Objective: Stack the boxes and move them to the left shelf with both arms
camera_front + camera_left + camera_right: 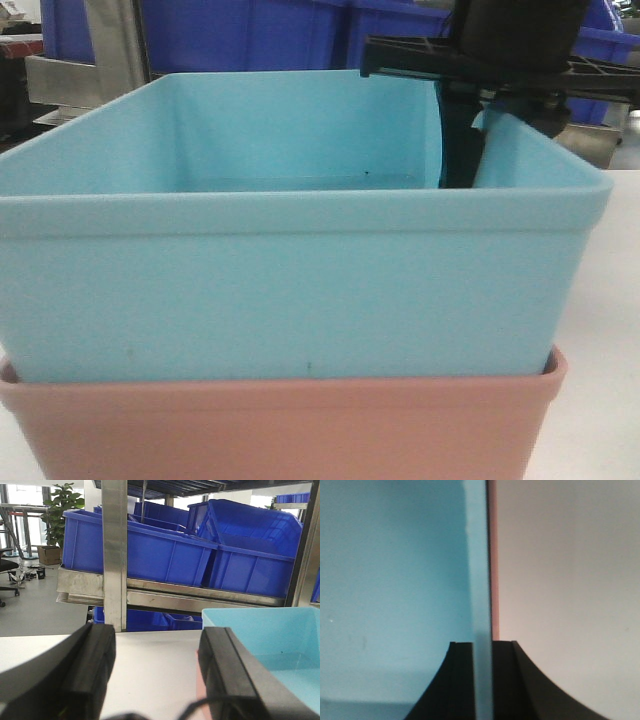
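Observation:
The light blue box (280, 290) is only partly inside the salmon pink box (280, 420) on a white table. My right gripper (470, 140) comes down over the blue box's right wall. In the right wrist view the right gripper (482, 650) is shut on that blue wall (480, 580), one finger inside and one outside, with a strip of the pink box (493, 555) just beyond. My left gripper (157, 665) is open above the table, left of the blue box (270, 635). Its right finger (225, 670) is beside a sliver of the pink box (199, 690).
A stainless steel rack (200, 597) with an upright post (115, 555) stands behind the table (150, 655) and carries dark blue ribbed bins (150, 550). I cannot tell whether it is the left shelf. A plant and office floor lie at far left.

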Controlling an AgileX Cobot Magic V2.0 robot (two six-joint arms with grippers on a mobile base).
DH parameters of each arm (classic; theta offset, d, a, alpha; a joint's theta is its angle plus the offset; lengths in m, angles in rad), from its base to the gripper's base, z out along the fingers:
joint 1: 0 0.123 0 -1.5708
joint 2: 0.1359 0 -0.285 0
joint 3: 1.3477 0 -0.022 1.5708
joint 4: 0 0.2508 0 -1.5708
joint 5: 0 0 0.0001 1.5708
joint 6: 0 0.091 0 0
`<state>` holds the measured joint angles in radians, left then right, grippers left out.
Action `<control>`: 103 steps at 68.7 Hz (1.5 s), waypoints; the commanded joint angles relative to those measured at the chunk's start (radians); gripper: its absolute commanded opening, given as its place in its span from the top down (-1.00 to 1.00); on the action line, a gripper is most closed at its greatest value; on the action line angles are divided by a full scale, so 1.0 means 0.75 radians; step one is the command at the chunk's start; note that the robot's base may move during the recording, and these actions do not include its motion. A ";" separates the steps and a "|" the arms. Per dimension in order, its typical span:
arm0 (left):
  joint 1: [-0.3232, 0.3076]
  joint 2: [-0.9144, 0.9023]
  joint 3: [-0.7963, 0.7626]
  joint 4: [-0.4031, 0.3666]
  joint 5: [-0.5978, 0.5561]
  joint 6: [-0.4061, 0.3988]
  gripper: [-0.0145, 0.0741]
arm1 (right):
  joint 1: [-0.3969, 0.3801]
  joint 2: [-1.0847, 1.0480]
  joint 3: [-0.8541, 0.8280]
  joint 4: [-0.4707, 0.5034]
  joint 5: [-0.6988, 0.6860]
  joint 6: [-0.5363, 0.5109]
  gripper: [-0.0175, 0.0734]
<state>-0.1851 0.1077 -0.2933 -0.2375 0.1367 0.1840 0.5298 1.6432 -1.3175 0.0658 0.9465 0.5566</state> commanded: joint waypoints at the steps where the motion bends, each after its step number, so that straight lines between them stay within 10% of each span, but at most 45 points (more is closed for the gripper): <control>1: 0.004 0.016 -0.039 -0.009 -0.110 0.000 0.01 | 0.000 -0.062 -0.033 0.022 -0.079 0.009 0.50; 21: 0.004 0.016 -0.039 -0.011 -0.110 0.000 0.01 | 0.000 -0.052 -0.033 0.021 -0.078 -0.101 0.41; 43: 0.004 0.016 -0.039 -0.014 -0.116 0.000 0.01 | 0.000 -0.049 -0.033 0.014 -0.009 -0.119 -0.54; 61: 0.004 0.016 -0.048 -0.058 -0.083 0.000 0.01 | 0.000 -0.043 -0.033 0.006 -0.027 -0.119 -0.55; 88: 0.004 0.421 -0.408 -0.068 0.457 0.000 0.01 | 0.000 -0.041 -0.033 0.006 0.005 -0.119 -0.55; 103: 0.004 0.696 -0.551 -0.306 0.544 0.000 0.01 | 0.000 -0.041 -0.033 0.006 0.017 -0.119 -0.55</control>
<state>-0.1851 0.5714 -0.6528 -0.3603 0.6072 0.1857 0.5298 1.6532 -1.3114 0.0799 0.9683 0.4815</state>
